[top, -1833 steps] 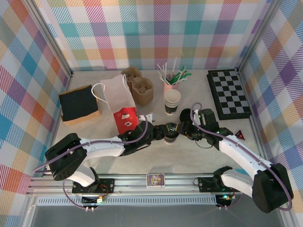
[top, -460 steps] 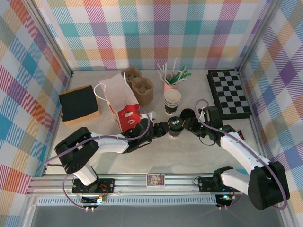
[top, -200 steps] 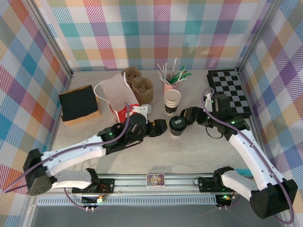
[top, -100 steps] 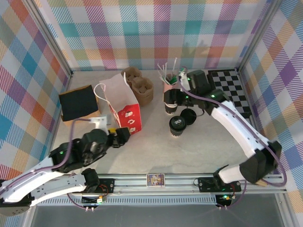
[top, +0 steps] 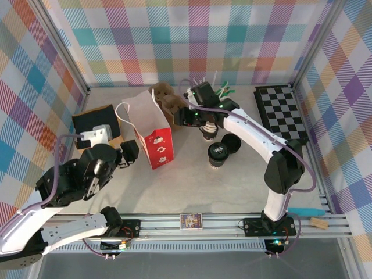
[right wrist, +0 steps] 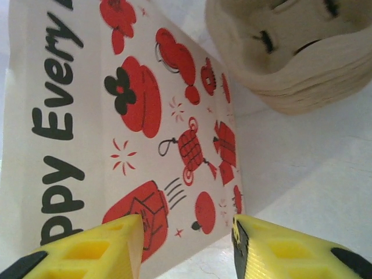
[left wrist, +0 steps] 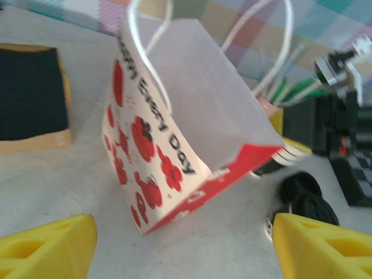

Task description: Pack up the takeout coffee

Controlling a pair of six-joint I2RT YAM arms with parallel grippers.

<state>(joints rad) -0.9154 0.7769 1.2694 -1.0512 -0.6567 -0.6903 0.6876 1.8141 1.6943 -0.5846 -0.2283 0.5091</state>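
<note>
So, the takeout coffee (top: pixel 218 154) is seen standing upright on the table (top: pixel 192 186) with its black lid on. It's out in the open a bit to the right of the paper gift bag (top: pixel 152 131), not inside it. A loose black lid (top: pixel 232 142) is parked right beside the cup; whether the two touch can't be told. A stack of paper cups (top: pixel 210 132) is found just behind them, partly covered by the right arm.

The right gripper (top: pixel 185 115) is stretched across to the bag's far right side, next to the pulp cup carriers (top: pixel 170 104). In the right wrist view its yellow fingers (right wrist: pixel 87 250) are held a moderate way apart with nothing pinched between them, and the bag's red printed face is seen just ahead.

The left gripper (top: pixel 129 154) is placed on the bag's left side, apart from it. In the left wrist view its fingers (left wrist: pixel 46 244) are spread wide and nothing is held.

A black pad on a tan board (top: pixel 96 127) is laid at the left, and a chessboard (top: pixel 282 113) at the far right.
</note>
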